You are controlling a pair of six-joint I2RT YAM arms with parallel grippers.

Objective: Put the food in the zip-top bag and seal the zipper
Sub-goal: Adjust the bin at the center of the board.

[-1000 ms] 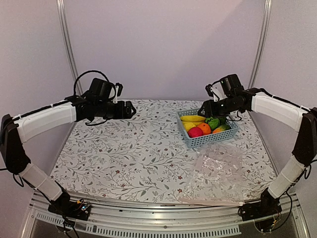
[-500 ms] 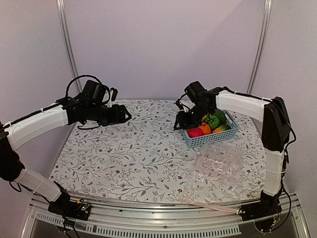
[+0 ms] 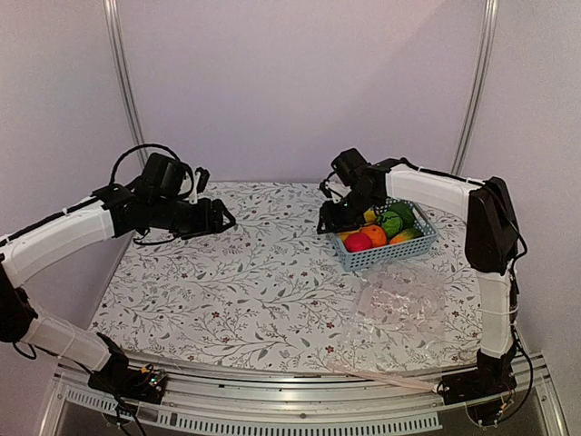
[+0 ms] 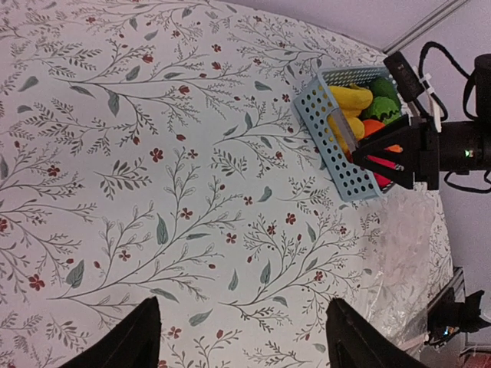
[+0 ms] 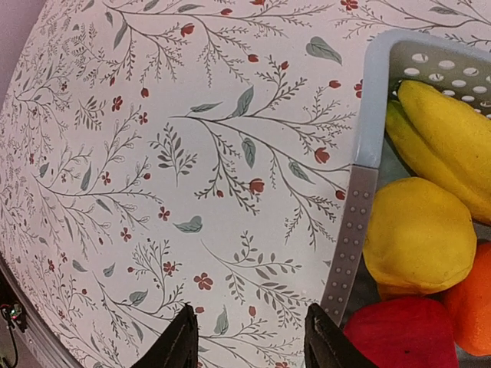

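Observation:
The food lies in a blue-grey lattice basket (image 3: 392,252): a yellow banana (image 5: 449,130), a yellow fruit (image 5: 418,234), a red apple (image 3: 358,242), an orange (image 3: 374,234) and green pieces (image 3: 394,222). The clear zip-top bag (image 3: 401,296) lies flat in front of the basket; a pale strip (image 3: 386,372) runs along the table's front edge. My right gripper (image 3: 324,225) hangs open and empty just left of the basket, fingers (image 5: 178,343) above the cloth. My left gripper (image 3: 225,218) is open and empty above the table's left middle, its fingers (image 4: 144,337) wide apart.
The table carries a floral cloth (image 3: 245,282). The basket (image 4: 331,146) stands at the back right, with the right gripper (image 4: 399,157) beside it in the left wrist view. Metal posts stand at the back corners (image 3: 123,82).
My right arm has swung left, from above the basket to its left side, and lower. My left gripper has moved a little toward the table's front.

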